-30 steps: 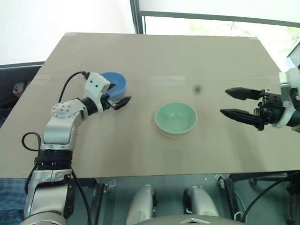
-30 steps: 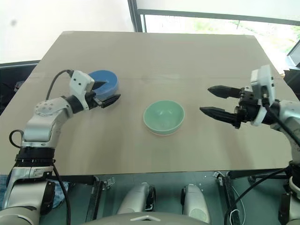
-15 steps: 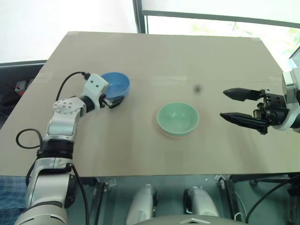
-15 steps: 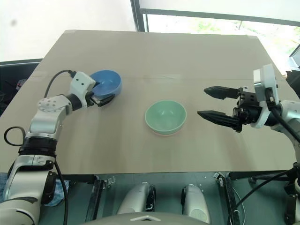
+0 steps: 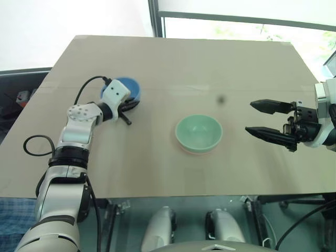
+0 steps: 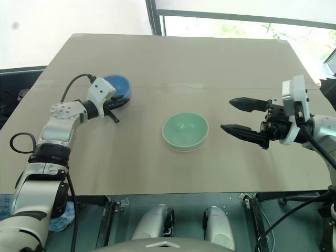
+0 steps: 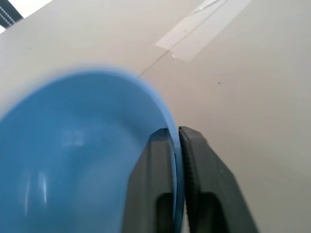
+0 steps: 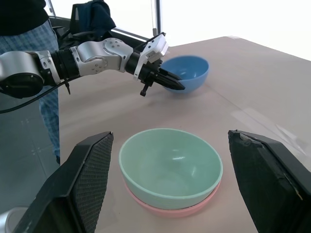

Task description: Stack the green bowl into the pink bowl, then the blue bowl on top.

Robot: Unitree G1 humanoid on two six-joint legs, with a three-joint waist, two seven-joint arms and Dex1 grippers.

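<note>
A tan table (image 5: 173,58) carries three small bowls. Near the middle of the table, a little toward its front edge, the green bowl (image 5: 198,133) sits nested inside the pink bowl (image 8: 171,209) — only a thin salmon rim of the pink one peeks out beneath the green.

Well apart from that pair, toward the table's left edge, stands the blue bowl (image 5: 126,89). The left gripper (image 5: 128,106) is clamped on its rim: in the left wrist view one black finger (image 7: 154,184) lies inside the bowl and the other outside, pinching the blue wall between them. The bowl appears to rest on the table surface, though it is hard to tell whether it is lifted at all. A strip of pale tape (image 7: 204,29) lies flat on the table just beyond the bowl.

The right gripper (image 5: 266,119) hangs above the table near its right edge, level with the stacked pair and pointing toward it. Its two black fingers are spread wide with nothing between them, and it stays clear of the green bowl.

In the right wrist view, a person in a blue checked garment (image 8: 36,39) stands beyond the table's left edge, behind the robot's left arm.
</note>
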